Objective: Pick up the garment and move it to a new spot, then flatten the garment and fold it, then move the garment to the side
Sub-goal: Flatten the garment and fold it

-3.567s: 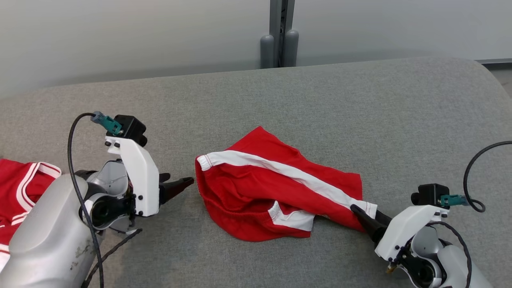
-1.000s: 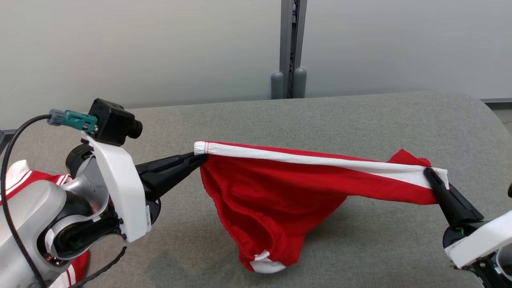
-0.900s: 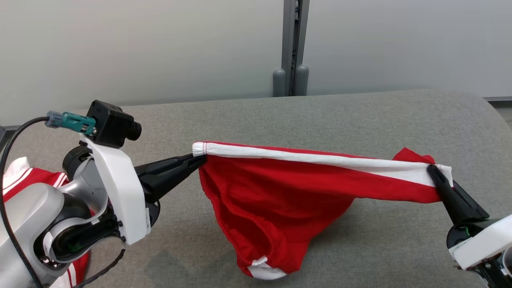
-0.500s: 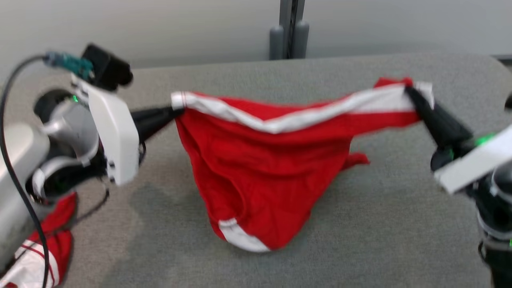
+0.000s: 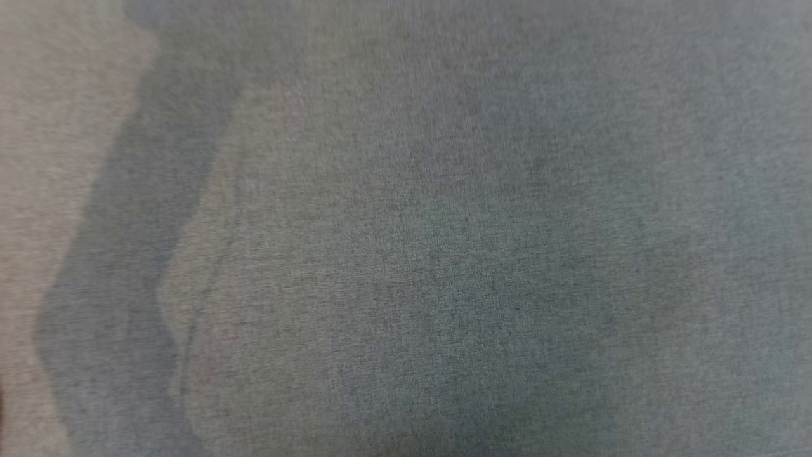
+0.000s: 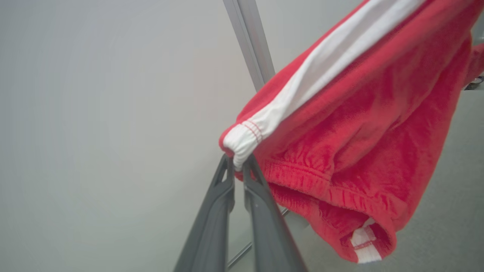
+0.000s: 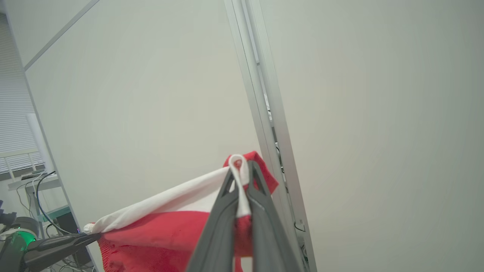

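Red shorts with a white side stripe are held up, stretched between both grippers in front of a pale wall. The waistband corner is clamped by the left gripper, the stripe's other end by the right gripper. The head view is blurred: grey fabric is seen, probably the tabletop.

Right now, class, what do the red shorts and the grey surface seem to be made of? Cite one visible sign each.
The red shorts: soft fleecy knit, matte; fuzzy nap, gathered waistband. Probably cotton or polyester.
The grey surface: matte woven fabric, seemingly; fine heathered speckle.
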Tool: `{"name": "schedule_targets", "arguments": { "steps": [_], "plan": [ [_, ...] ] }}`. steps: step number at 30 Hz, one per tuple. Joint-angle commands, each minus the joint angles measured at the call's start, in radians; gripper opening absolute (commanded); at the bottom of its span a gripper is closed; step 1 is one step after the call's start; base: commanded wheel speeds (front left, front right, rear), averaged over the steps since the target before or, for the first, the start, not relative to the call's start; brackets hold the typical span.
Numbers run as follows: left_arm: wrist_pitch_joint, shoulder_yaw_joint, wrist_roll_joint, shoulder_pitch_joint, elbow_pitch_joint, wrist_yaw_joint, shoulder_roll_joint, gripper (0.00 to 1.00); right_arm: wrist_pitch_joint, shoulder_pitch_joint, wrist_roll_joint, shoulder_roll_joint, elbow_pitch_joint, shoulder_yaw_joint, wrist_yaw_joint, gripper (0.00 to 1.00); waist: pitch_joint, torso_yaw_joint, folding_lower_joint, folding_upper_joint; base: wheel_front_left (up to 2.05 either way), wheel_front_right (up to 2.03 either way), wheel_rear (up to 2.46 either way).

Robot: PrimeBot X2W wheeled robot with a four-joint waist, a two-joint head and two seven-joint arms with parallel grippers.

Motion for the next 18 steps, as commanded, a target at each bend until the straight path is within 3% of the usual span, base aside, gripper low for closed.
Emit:
{"name": "schedule_targets", "arguments": {
  "steps": [1, 5, 10, 18],
  "plan": [
    [-0.068, -0.014, 0.038, -0.054, 0.058, 0.001, -0.007, 0.00, -0.066, -0.073, -0.018, -0.018, 0.041, 0.011, 0.000, 0.00, 0.116, -0.037, 0.0000, 0.0000, 0.00, 0.00, 0.00],
    [-0.203, -0.047, 0.080, -0.144, 0.198, 0.001, -0.055, 0.00, -0.181, -0.172, -0.009, -0.035, 0.140, 0.091, 0.000, 0.00, 0.151, -0.037, 0.0000, 0.0000, 0.00, 0.00, 0.00],
    [-0.258, -0.159, 0.022, -0.084, 0.263, 0.001, -0.100, 0.00, -0.241, -0.099, 0.048, -0.064, 0.216, 0.255, 0.000, 0.00, 0.160, -0.020, 0.0000, 0.0000, 0.00, 0.00, 0.00],
    [-0.311, -0.296, -0.159, 0.057, 0.177, 0.001, -0.065, 0.00, -0.326, 0.109, 0.165, -0.131, 0.207, 0.435, 0.000, 0.00, 0.115, 0.003, 0.0000, 0.0000, 0.00, 0.00, 0.00]
  ]
}}
